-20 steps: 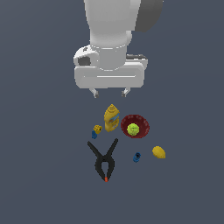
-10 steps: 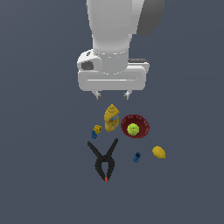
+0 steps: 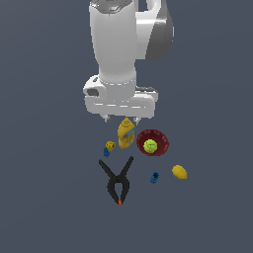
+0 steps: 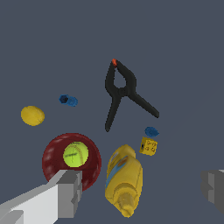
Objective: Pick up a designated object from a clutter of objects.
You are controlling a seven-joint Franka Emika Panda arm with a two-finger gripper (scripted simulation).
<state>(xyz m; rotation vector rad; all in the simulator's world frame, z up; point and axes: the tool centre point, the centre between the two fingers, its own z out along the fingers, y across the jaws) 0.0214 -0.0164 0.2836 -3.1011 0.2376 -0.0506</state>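
Fingers [image 3: 120, 118] lowered, toy piece [image 3: 108, 147] below

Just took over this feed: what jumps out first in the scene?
The big white arm, its gripper open above the yellow bottle. Beside the bottle, on the exterior view's right, sits a dark red bowl holding a green ball; nearer the camera lies a splayed black clamp. The small yellow-and-blue piece lies untouched.
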